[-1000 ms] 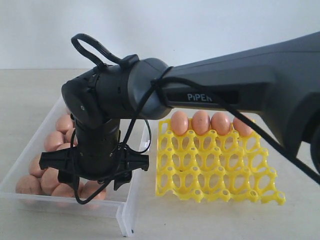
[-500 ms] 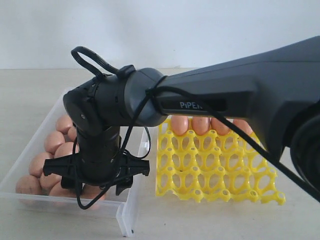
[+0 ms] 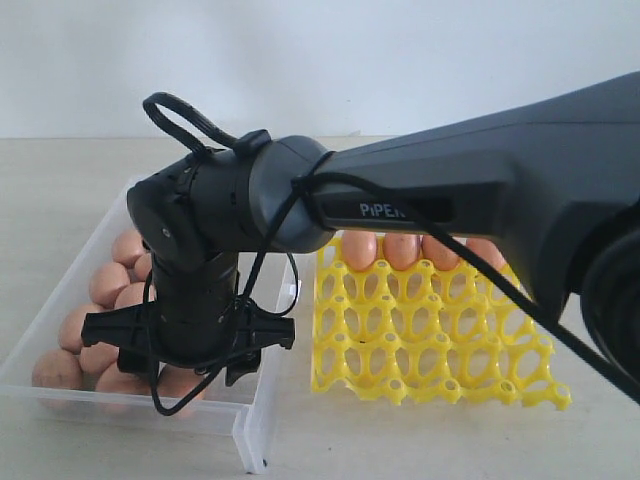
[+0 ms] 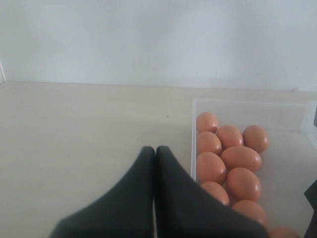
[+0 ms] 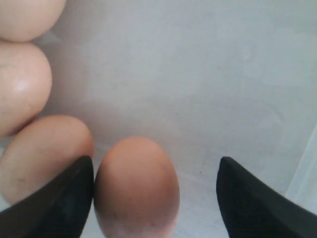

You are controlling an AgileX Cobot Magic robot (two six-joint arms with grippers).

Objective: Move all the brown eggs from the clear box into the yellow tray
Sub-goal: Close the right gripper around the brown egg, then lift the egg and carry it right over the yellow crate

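I see pinkish-brown eggs (image 4: 240,157), some faintly dark-specked. The tray (image 3: 430,340) is a bright yellow lattice, the box (image 3: 250,430) clear, my right tool (image 5: 154,161) black.

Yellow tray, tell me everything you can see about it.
The yellow tray is a bright yellow plastic lattice of round openwork cups. It lies flat on the pale table, just right of the clear box in the exterior view. Four brown eggs stand in its far row, and the other cups are empty. The right arm crosses in front of its far edge, hiding the egg tops.
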